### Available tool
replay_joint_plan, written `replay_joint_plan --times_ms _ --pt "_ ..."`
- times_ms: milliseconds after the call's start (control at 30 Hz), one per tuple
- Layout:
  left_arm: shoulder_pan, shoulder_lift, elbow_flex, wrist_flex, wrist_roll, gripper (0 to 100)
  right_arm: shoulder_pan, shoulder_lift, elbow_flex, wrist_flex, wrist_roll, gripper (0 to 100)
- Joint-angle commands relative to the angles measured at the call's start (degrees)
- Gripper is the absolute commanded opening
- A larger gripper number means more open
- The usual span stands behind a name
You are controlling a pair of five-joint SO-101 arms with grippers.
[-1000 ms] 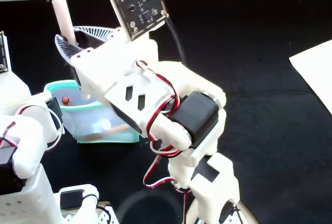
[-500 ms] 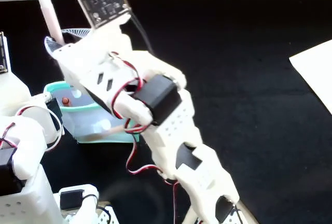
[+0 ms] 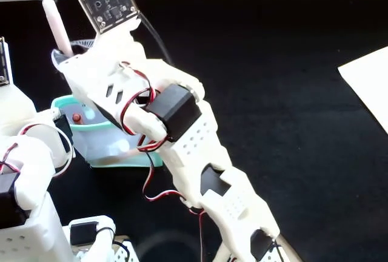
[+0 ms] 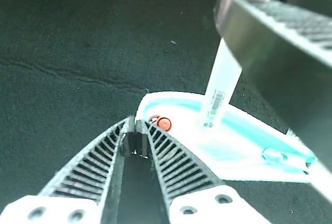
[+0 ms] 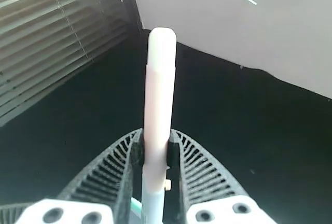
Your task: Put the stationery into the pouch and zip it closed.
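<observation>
A teal see-through pouch (image 3: pixel 112 144) lies open on the black cloth at the left. My left gripper (image 4: pixel 136 128) is shut on the pouch's (image 4: pixel 244 149) rim at its end, beside a small red item (image 4: pixel 164 123) inside. My right gripper (image 5: pixel 155 142) is shut on a pale pink pen (image 5: pixel 158 99), held upright. In the high view the pen (image 3: pixel 56 24) sticks up above the right gripper (image 3: pixel 65 57), over the pouch's far left end. From the left wrist, the pen's clear lower end (image 4: pixel 222 86) points down into the pouch mouth.
A white sheet of paper (image 3: pixel 370 83) lies at the right edge of the table. A light stick-shaped item (image 3: pixel 124 156) shows through the pouch wall. The zip pull (image 4: pixel 275 155) sits at the pouch's other end. The right arm's body (image 3: pixel 200 171) crosses above the table's middle.
The right arm has swung left with the pen, bringing it over the pouch's left end. The left gripper has kept its hold on the pouch.
</observation>
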Motion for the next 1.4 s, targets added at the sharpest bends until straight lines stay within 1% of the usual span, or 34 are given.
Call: replay_joint_plan --times_ms 0,200,400,567,633,767,1100,1133,1233,1333,1367 --pt "1.3 0.8 2.7 2.2 0.5 1 -0.6 -0.7 -6.6 0.4 -1.7 0.5" --pt "1.3 0.8 2.6 2.2 0.5 1 -0.7 -0.7 -6.6 1.6 -1.7 0.6" --pt "1.2 0.8 2.6 2.1 0.5 1 -3.5 -1.1 -6.7 4.5 -1.6 0.6" --pt "1.1 0.8 2.6 2.0 0.5 1 -4.8 -6.6 -6.7 8.6 -1.5 0.7" --pt "1.1 0.8 2.6 2.0 0.5 1 -4.7 -8.4 -6.6 9.2 -1.5 3.6" --pt "1.1 0.8 2.6 2.1 0.5 1 -4.6 -8.6 -6.6 10.1 -1.5 13.2" --pt "1.1 0.8 2.6 2.2 0.5 1 -4.5 -8.7 -6.6 10.5 -1.5 14.2" --pt "1.1 0.8 2.6 2.2 0.5 1 -3.8 -8.7 -6.6 10.3 -1.5 14.2" --pt "1.1 0.8 2.6 2.2 0.5 1 1.4 -8.8 -6.6 9.4 -1.6 14.2" --pt "1.1 0.8 2.6 2.2 0.5 1 8.6 -8.7 -6.5 9.5 -2.5 14.2" --pt "1.1 0.8 2.6 2.1 0.5 1 11.0 -8.7 -6.5 10.2 -4.5 14.5"
